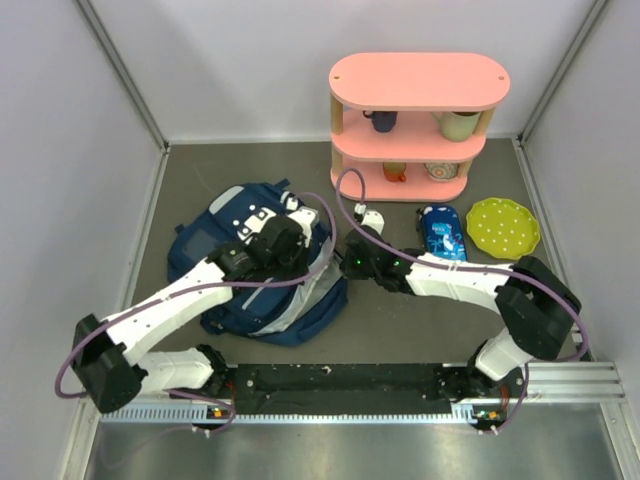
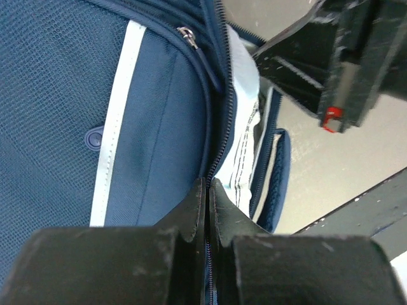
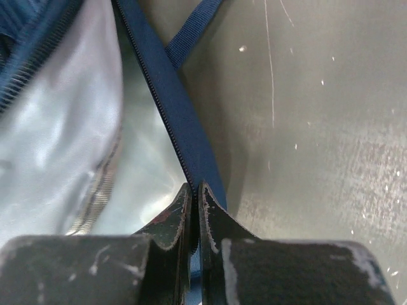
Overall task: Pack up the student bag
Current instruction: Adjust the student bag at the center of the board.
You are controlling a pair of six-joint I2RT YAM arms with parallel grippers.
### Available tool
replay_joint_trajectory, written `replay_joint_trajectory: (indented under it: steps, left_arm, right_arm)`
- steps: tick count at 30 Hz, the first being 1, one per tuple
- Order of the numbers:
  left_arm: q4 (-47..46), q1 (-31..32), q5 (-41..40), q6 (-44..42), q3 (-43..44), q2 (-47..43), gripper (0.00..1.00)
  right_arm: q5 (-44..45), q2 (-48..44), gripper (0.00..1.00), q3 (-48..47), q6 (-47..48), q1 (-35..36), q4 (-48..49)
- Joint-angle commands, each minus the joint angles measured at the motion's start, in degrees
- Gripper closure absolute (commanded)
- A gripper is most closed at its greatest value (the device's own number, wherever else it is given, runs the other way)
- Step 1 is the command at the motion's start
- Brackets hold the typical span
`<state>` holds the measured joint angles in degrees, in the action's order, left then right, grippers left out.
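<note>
The bag [image 1: 200,250] lies under the left gripper [image 2: 207,190] and left of the right gripper [image 3: 194,190], an edge of its opening in each. Right of the right gripper lies the case [image 1: 441,232], with the plate [image 1: 502,227] beyond. The shelf [image 1: 420,80] stands behind.

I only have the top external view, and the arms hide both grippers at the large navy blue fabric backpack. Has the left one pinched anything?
Observer: Yes, the left gripper is shut on the zipper edge of the large navy blue fabric backpack.
Operator: And the right?
Observer: The right gripper is shut on a blue zipper-toothed band, with grey table beside it.
Operator: Is the mouth open?
Observer: Yes, light grey lining shows inside the parted zipper.
</note>
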<state>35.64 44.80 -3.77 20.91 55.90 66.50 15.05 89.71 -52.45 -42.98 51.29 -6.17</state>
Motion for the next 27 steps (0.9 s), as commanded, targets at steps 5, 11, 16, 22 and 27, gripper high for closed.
replay_joint_trajectory:
  steps: [5,11,16,22,27]
  left_arm:
    - [8.03,3.98,-5.37,-3.24,2.11,11.54,1.00]
    - [9.88,8.55,-6.34,-1.83,2.02,17.34,1.00]
    - [4.73,10.75,-7.66,4.58,1.23,16.39,1.00]
    - [-3.54,10.66,-4.58,8.54,4.92,18.49,1.00]
    - [-3.91,10.58,-13.17,8.45,5.98,20.77,1.00]
  right_arm:
    - [4.90,-8.06,1.00,6.65,-6.15,-1.10,1.95]
    - [5.69,-10.87,1.00,7.80,-7.29,-1.10,2.40]
    - [4.12,-12.02,1.00,8.59,-7.56,-1.19,4.06]
    - [3.58,-12.63,0.98,10.43,-8.08,-1.36,5.74]
    - [1.22,-13.51,1.00,10.70,-6.86,-2.42,5.74]
